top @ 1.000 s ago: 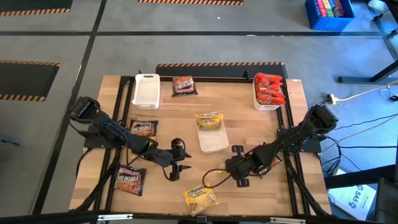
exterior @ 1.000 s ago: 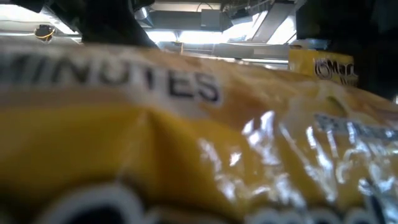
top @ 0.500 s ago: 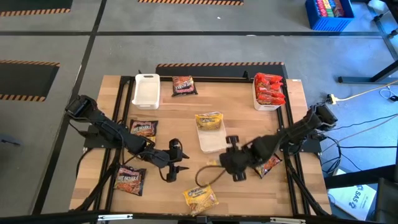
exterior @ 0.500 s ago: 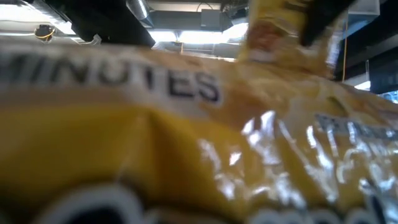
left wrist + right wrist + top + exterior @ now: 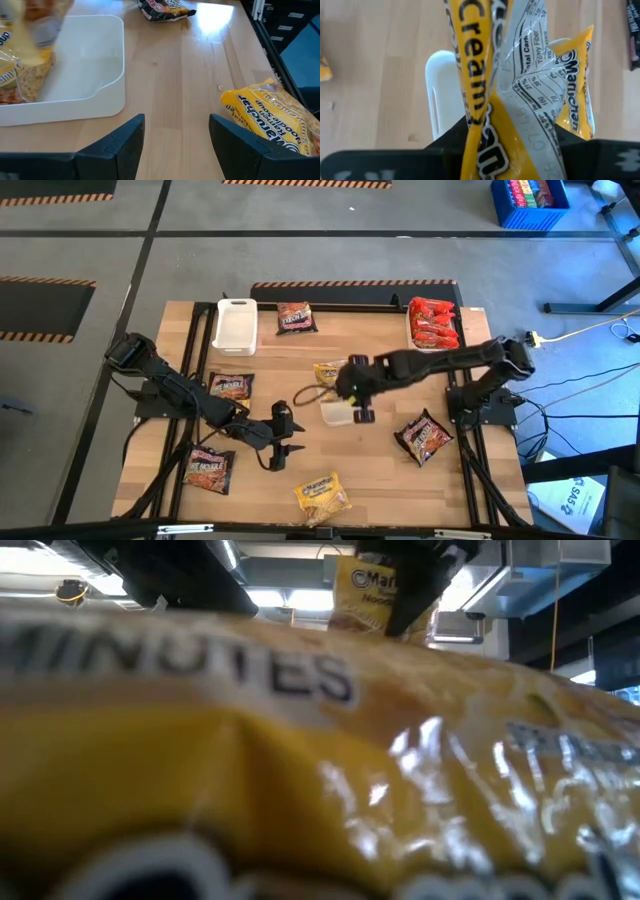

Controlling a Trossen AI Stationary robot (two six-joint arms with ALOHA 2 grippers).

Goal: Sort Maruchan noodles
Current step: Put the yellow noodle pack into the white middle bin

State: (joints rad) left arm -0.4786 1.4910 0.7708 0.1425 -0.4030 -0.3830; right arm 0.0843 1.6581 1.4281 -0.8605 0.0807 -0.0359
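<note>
1. Hanging from the right claw (image 5: 352, 392), clenched on its crimped edge, a yellow noodle packet (image 5: 510, 95) points its long axis down.
2. Directly below sits the middle white tray (image 5: 333, 413) on the tabletop (image 5: 380, 345), already holding another yellow packet (image 5: 330, 373).
3. Released, the left claw (image 5: 284, 442) waits to the near left.

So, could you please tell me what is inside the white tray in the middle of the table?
One yellow crinkly noodle packet lies at the white rectangular plastic tray's far end; the right pincer covers part of it.
</note>
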